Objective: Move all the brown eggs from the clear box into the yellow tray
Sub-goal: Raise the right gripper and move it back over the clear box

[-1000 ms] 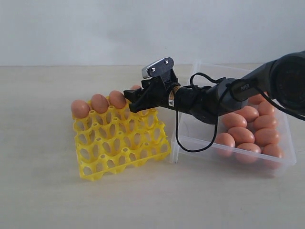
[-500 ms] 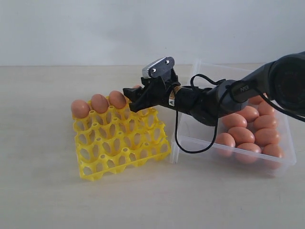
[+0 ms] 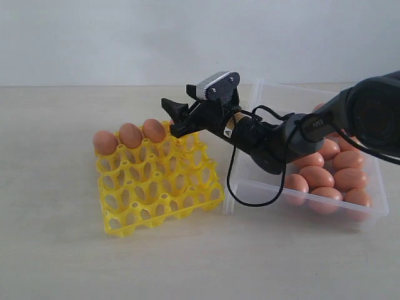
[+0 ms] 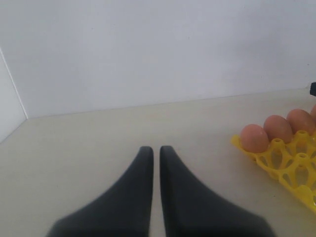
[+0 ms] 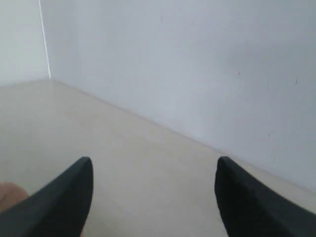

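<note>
The yellow tray [image 3: 125, 225] holds three brown eggs [image 3: 130, 135] along its back row. A fourth egg shows only as a sliver at the edge of the left wrist view [image 4: 314, 111]. My right gripper [image 3: 170, 117] hovers open just above the tray's back right corner with nothing between its fingers; in its own view [image 5: 154, 163] the jaws stand wide apart over bare table. Several more brown eggs [image 3: 315, 177] lie in the clear box [image 3: 250, 187] at the right. My left gripper [image 4: 154, 148] is shut and empty, high over the table, left of the tray [image 4: 291, 163].
The right arm and its black cable [image 3: 234, 187] stretch from the right across the near-left part of the clear box. A pale wall [image 3: 125, 37] rises behind the beige table [image 3: 62, 262].
My right gripper has lifted and tilted up from the tray's back right cup, still open. The eggs in the tray have not moved.
</note>
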